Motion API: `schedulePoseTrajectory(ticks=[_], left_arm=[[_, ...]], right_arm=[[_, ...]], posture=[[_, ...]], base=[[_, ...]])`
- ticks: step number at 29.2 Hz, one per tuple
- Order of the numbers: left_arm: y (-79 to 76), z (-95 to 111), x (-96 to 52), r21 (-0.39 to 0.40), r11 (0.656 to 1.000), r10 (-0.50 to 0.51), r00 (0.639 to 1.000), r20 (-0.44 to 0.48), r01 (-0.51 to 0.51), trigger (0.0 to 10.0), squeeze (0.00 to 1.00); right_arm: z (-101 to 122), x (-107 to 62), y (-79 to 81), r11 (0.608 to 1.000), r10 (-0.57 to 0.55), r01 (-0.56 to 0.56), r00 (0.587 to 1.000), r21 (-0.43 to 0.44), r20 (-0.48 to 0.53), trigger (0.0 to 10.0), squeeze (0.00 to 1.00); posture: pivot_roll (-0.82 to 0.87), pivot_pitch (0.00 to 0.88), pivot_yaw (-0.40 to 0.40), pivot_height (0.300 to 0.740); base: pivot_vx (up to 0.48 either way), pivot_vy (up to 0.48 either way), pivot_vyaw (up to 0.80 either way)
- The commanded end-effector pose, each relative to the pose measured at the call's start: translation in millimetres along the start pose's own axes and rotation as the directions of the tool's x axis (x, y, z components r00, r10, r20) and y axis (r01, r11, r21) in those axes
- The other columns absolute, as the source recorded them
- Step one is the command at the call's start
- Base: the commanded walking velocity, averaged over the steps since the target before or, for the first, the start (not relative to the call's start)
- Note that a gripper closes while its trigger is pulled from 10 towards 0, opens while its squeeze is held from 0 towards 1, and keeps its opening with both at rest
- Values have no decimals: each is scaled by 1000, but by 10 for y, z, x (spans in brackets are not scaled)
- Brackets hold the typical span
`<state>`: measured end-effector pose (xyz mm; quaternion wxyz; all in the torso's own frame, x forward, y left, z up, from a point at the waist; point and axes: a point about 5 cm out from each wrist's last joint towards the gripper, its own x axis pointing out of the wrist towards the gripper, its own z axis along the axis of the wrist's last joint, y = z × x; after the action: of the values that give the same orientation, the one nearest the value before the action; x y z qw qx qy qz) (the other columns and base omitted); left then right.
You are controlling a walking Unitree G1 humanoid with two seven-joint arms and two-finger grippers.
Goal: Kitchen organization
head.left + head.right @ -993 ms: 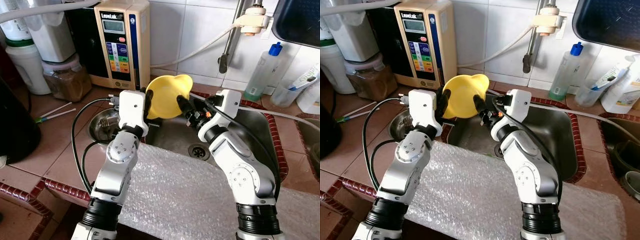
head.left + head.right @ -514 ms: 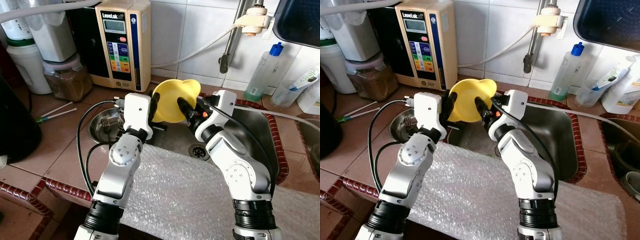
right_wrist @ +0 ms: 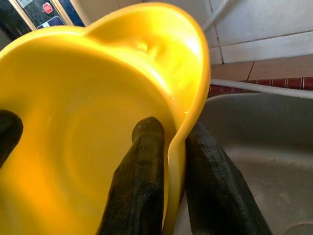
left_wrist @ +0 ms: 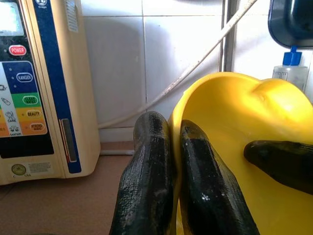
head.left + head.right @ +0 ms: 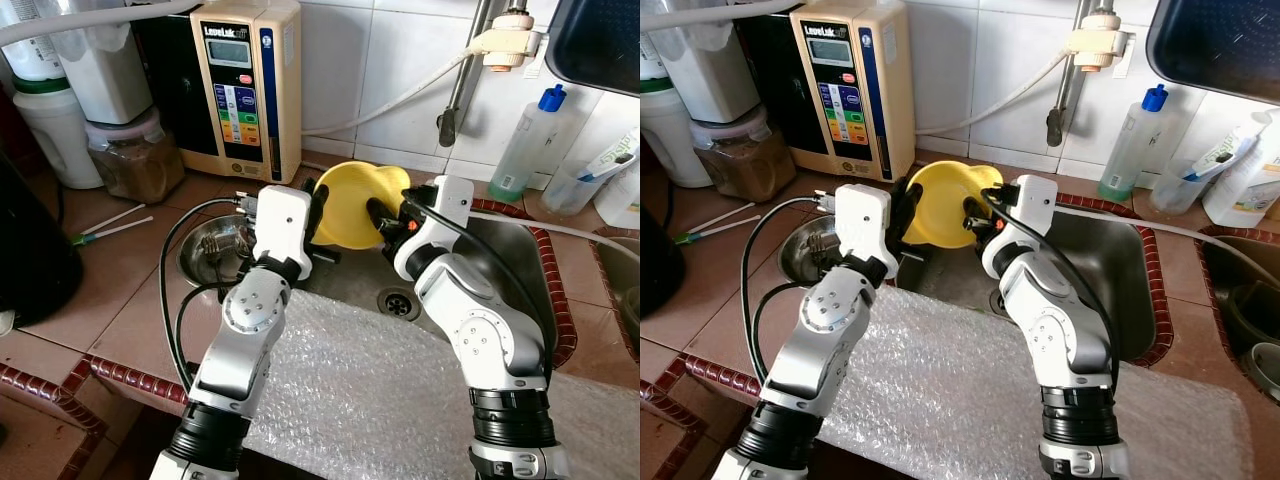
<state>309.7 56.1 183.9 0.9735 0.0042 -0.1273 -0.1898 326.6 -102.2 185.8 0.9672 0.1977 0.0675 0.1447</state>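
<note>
- A yellow bowl (image 5: 352, 203) is held tilted over the back corner of the steel sink (image 5: 520, 262).
- The left gripper (image 4: 168, 161) is clamped on one side of its rim, the right gripper (image 3: 173, 161) on the other.
- The bowl holds nothing.
- A small metal bowl (image 5: 205, 250) sits just left, contents unclear.

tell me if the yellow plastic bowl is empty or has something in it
Empty: the yellow plastic bowl shows a bare inside. The left gripper and right gripper each pinch its rim.
</note>
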Motion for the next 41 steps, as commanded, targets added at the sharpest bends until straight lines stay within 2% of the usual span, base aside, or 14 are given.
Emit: schedulePoseTrajectory(ticks=[1, 2, 3, 7, 14, 20, 21, 22, 23, 24, 31, 33, 36, 41], left_arm=[[-54, 145, 10, -20, 999, -46, 997, 70, 47, 1137, 0], [-63, 122, 8, -31, 998, -53, 997, 51, 55, 7843, 0], [-72, 77, 4, -60, 996, -63, 998, 16, 64, 10000, 1000], [-86, 37, 4, -100, 991, -94, 996, -7, 93, 10000, 1000], [-101, 27, 19, -111, 987, -121, 992, -20, 118, 10000, 1000], [-44, -3, 2, -140, 983, -128, 989, -71, 117, 10000, 1000], [-2, -85, -24, -162, 982, -118, 983, -140, 94, 10000, 1000], [-2, -85, -24, -162, 982, -118, 983, -140, 94, 10000, 1000], [39, -184, -64, -232, 971, -104, 973, -204, 55, 10000, 1000], [71, -234, -97, -246, 968, -100, 969, -227, 42, 10000, 1000], [122, -352, -195, -213, 976, -117, 946, -304, 52, 10000, 1000], [115, -363, -208, -215, 975, -127, 938, -323, 58, 10000, 1000], [113, -345, -210, -219, 974, -135, 932, -337, 62, 10000, 1000], [126, -334, -224, -206, 976, -139, 927, -349, 69, 10000, 1000]], right_arm=[[3, -6, -205, 994, -103, 103, 994, -26, -17, 0, 0], [6, -3, -205, 994, -104, 103, 994, -26, -18, 0, 0], [15, 1, -208, 994, -107, 107, 994, -33, -12, 0, 0], [39, 12, -237, 991, -123, 123, 992, -54, 4, 0, 0], [50, 29, -310, 981, -165, 167, 986, -96, 26, 0, 0], [-22, 28, -555, 929, -289, 289, 957, -231, 38, 0, 0], [-39, 21, -649, 912, -326, 325, 945, -252, 37, 0, 0], [-39, 21, -649, 912, -326, 325, 945, -252, 37, 0, 0], [-44, 13, -743, 895, -359, 357, 932, -267, 43, 0, 0], [-50, 8, -806, 882, -380, 376, 924, -285, 46, 0, 0], [-36, -20, -1057, 809, -460, 455, 884, -373, 82, 0, 0], [-49, -48, -1180, 768, -503, 489, 860, -413, 83, 0, 0], [-101, -86, -1295, 742, -544, 518, 836, -426, 69, 0, 0], [-205, -120, -1357, 731, -556, 510, 830, -453, 39, 0, 0]], posture=[[-23, 0, 0, 740], [-20, 0, -1, 740], [-18, 0, -2, 740], [-13, 0, -2, 740], [-1, 0, -1, 740], [11, 0, -1, 740], [16, 0, -3, 740], [16, 0, -3, 740], [19, 0, -4, 740], [21, 0, -5, 740], [25, 0, -5, 740], [28, 0, -4, 740], [31, 0, -4, 740], [34, 0, 1, 740]], base=[[0, 0, 0], [0, 0, 0], [0, 0, 0], [0, 0, 0], [0, 0, 0], [0, 0, 0], [0, 0, 0], [0, 0, 0], [0, 0, 0], [0, 0, 0], [0, 0, 0], [0, 0, 0], [0, 0, 0], [0, 0, 0]])
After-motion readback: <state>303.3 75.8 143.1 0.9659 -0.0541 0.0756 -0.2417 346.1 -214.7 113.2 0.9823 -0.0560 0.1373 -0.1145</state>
